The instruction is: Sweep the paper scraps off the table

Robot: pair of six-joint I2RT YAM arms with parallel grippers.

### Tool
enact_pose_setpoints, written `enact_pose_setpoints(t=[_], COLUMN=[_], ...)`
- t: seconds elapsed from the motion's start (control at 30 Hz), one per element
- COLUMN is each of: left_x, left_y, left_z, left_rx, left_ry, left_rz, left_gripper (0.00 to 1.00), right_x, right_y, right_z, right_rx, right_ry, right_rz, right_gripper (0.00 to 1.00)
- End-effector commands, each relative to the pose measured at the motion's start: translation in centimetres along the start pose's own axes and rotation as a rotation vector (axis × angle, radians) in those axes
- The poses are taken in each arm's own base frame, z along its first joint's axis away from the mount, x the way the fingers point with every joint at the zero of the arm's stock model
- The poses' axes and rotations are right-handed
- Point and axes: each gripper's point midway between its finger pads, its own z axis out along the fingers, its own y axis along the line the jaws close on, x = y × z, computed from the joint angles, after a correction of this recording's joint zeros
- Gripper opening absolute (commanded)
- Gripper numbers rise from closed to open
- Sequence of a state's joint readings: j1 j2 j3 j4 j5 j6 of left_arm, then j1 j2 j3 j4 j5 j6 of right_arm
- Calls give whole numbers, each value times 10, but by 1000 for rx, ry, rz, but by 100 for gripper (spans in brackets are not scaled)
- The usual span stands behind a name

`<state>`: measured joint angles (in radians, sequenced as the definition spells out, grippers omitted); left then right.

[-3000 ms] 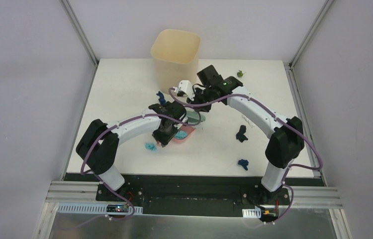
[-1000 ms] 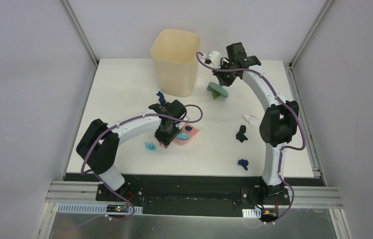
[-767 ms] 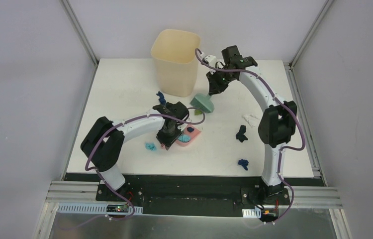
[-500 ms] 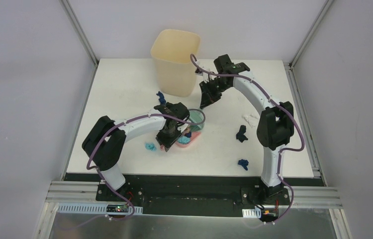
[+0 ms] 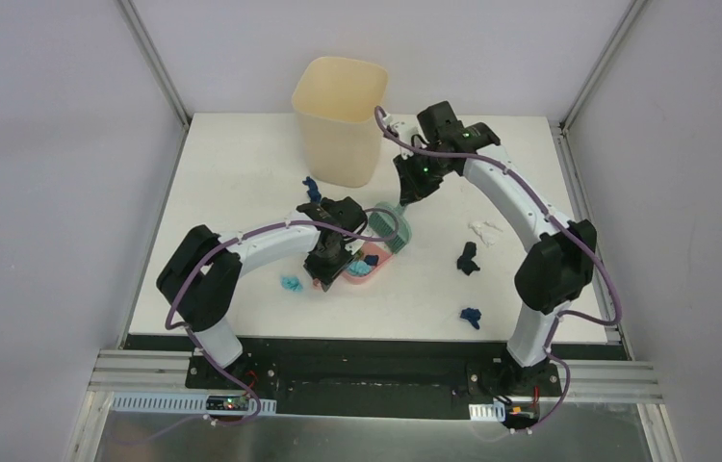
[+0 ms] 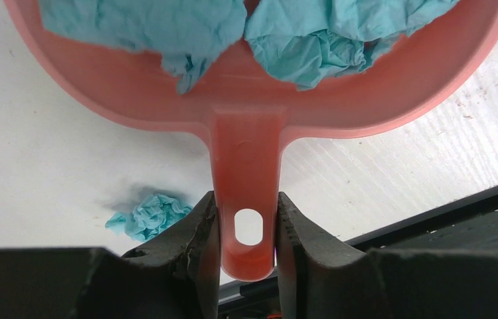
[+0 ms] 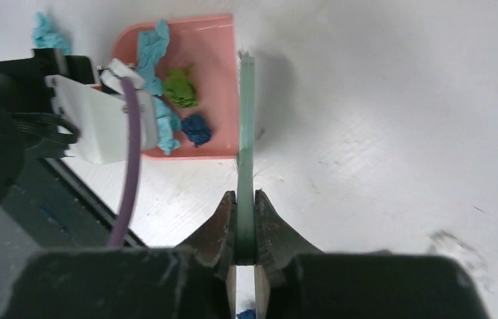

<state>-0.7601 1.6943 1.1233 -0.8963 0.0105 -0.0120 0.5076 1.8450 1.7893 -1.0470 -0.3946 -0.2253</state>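
My left gripper (image 6: pixel 246 229) pinched the pink dustpan (image 6: pixel 246 133) handle, teal paper scraps (image 6: pixel 306 46) just ahead. My right gripper (image 7: pixel 245 229) clamped the green brush (image 7: pixel 246 113)

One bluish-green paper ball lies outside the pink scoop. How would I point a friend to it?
From the tall cream plastic bin on the white table, come nearer to the pink plastic dustpan. Just left of its handle lies a small crumpled teal paper wad, the only teal one outside the pan.
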Motion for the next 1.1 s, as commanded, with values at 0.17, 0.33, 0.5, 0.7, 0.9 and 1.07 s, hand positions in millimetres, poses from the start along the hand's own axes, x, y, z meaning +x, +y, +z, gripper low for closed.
enact_pose_setpoints(t=[0.17,0.33,0.5,0.7,0.9,1.07], left_x=[-17,-19,-29,-43,-61,-78], left_y=[-10,-7,-1,15,33,51], left_z=[-18,-25,-51,-90,-128,-165], left_rx=[33,10,-28,-120,-232,-341], left_ry=[-142,-180,-287,-373,-405,-423], left_rz=[21,44,37,17,-46,-81], left_gripper=[0,0,0,0,0,0], right_x=[-27,-21,8,51,52,55], right_y=[-28,-70,-88,-54,-37,-26], right_z=[-61,-95,-123,-104,-115,-98], right_rx=[249,380,260,66,-83,-248], right_ry=[-154,-199,-328,-431,-581,-558], right_rz=[-32,70,282,262,271,319], right_gripper=[0,0,0,0,0,0])
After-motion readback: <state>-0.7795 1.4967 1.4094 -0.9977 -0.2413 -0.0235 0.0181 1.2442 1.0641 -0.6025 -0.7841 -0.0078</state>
